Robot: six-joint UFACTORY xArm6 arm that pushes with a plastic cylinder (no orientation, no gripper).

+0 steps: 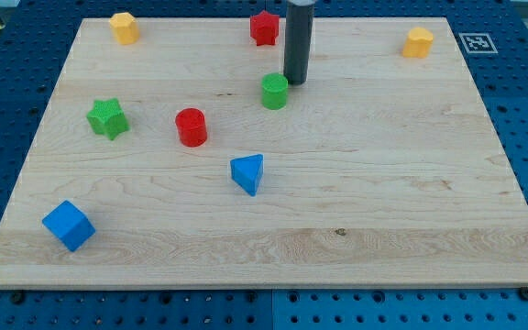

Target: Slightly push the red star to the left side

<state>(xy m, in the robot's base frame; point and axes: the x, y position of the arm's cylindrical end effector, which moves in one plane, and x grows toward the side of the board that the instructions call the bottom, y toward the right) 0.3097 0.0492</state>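
my tip point(294, 82) just right of green cylinder point(275, 91) | red star point(264, 27) above-left, apart | wooden board point(383, 183)

My tip point(293, 82) sits on the wooden board point(383, 183), just right of the green cylinder point(275, 91) and nearly touching it. Relative to that green cylinder: red star point(264, 27) up toward the view's top, slightly left, apart from the rod; red cylinder point(192, 126) down-left, near; blue triangular block point(247, 173) below; green star point(107, 118) well left; blue cube point(68, 225) far down-left; yellow block point(125, 27) far up-left; orange-yellow block point(418, 42) far right, upward. Blue pegboard point(7, 101) surrounds the board.
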